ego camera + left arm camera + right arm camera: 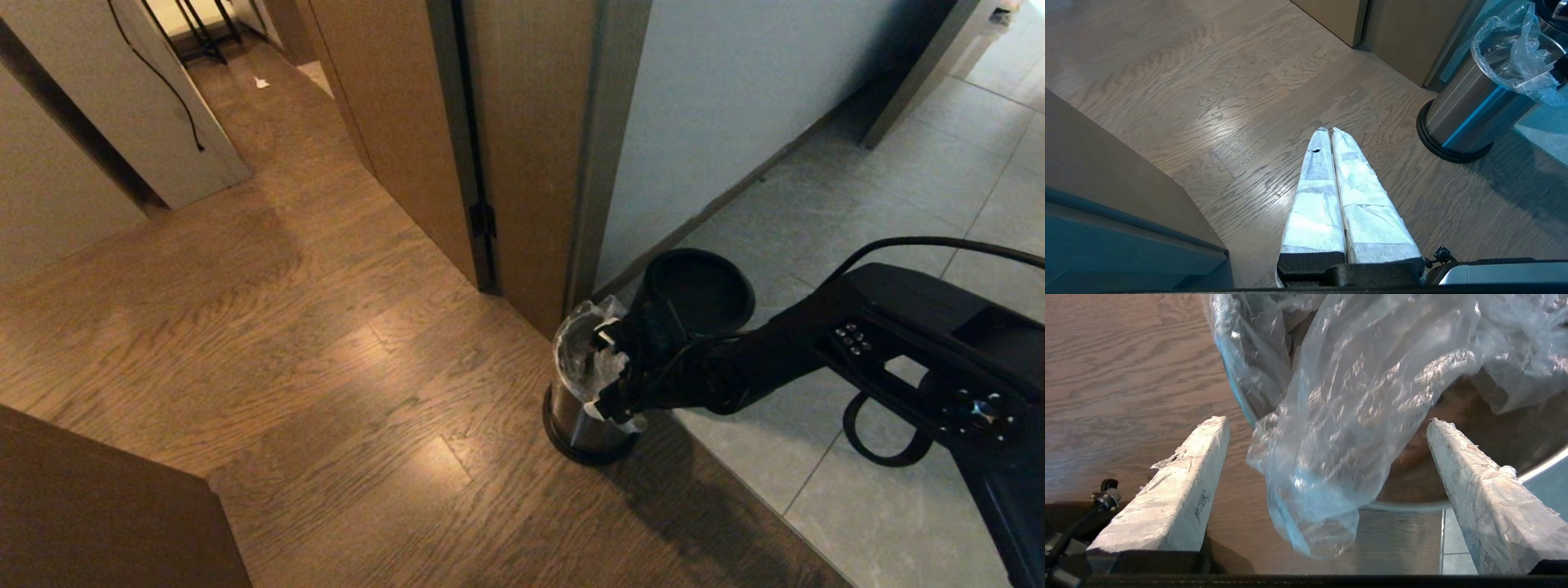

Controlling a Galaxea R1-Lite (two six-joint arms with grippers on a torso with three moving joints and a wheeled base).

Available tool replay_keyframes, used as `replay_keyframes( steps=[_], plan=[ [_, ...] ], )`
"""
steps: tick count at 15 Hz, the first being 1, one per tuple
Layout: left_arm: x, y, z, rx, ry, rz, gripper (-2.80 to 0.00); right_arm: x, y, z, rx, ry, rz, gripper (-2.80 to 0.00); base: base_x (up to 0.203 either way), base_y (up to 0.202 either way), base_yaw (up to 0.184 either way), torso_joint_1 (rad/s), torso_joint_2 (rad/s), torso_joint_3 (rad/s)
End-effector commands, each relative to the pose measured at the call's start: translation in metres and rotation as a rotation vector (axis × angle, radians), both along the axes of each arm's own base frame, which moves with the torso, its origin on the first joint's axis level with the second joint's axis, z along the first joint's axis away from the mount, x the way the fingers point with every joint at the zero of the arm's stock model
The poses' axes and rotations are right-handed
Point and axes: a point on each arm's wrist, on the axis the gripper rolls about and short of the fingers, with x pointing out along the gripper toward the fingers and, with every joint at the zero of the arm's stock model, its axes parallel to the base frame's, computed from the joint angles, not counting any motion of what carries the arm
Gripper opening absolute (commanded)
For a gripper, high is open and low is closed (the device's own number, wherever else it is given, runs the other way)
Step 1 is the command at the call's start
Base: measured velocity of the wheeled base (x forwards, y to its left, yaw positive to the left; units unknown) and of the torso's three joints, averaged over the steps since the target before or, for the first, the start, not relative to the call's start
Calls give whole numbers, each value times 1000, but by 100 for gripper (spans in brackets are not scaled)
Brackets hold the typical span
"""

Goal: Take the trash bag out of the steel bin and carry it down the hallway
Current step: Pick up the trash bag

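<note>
The bin (581,412) is set at the wood floor's (286,343) edge, beside a door (531,163). The right gripper (614,369) is spread wide around the bag's (1339,428) loose rim; the left gripper (1329,131) is pressed closed, well apart.

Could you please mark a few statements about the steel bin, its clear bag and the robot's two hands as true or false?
1. The right hand is open, its fingers either side of a fold of the clear crinkly plastic trash bag. True.
2. The small shiny stainless-steel bin lies tipped over. False: it stands upright on its black base ring.
3. The left hand is shut and empty, over the wood-grain floor. True.
4. The bag has been lifted clear. False: it still lines the bin's rim.
5. The bin stands in the middle of the grey tiles. False: it stands on the wood floor, at the tiles' edge.
</note>
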Motion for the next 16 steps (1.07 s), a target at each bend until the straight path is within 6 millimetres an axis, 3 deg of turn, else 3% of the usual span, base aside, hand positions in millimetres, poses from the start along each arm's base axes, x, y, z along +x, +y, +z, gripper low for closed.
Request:
replay_keyframes(
  steps=[1, 16],
  plan=[
    [0, 0, 0, 0, 0, 0, -280, 4, 3, -7, -3, 4, 0, 0, 0, 0, 0, 0, 0, 0],
    [0, 0, 0, 0, 0, 0, -280, 26, 13, -8, 74, -40, -25, 0, 0, 0, 0, 0, 0, 0]
  ],
)
